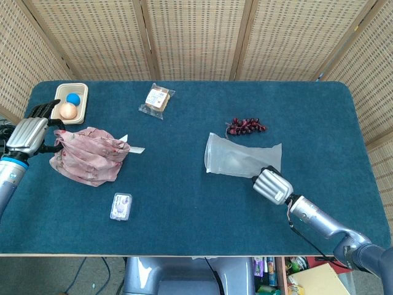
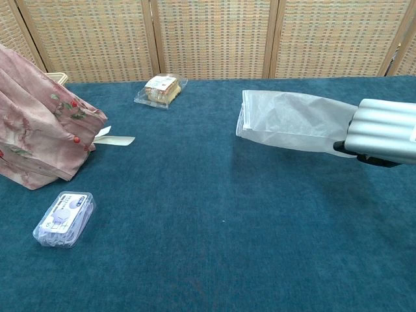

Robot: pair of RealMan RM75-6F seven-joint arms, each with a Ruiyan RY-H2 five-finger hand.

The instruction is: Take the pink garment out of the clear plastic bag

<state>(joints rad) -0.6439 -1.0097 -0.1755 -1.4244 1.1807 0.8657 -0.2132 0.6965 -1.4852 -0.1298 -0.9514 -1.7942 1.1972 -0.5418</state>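
Observation:
The pink floral garment (image 1: pixel 88 156) hangs bunched at the table's left, wholly outside the bag, also seen in the chest view (image 2: pixel 36 133). My left hand (image 1: pixel 29 134) grips its left end. A white tag strip (image 1: pixel 135 149) trails from it on the cloth. The clear plastic bag (image 1: pixel 239 158) is empty, with its mouth facing left. It is held above the table in the chest view (image 2: pixel 292 121). My right hand (image 1: pixel 272 185) grips its closed right end, shown as curled fingers (image 2: pixel 387 133).
A beige tray (image 1: pixel 70 117) with a blue ball and an orange ball sits at the back left. A wrapped snack (image 1: pixel 158 99) lies at the back centre, dark red grapes (image 1: pixel 246 126) near the bag, and a small clear packet (image 1: pixel 120 206) near the front left.

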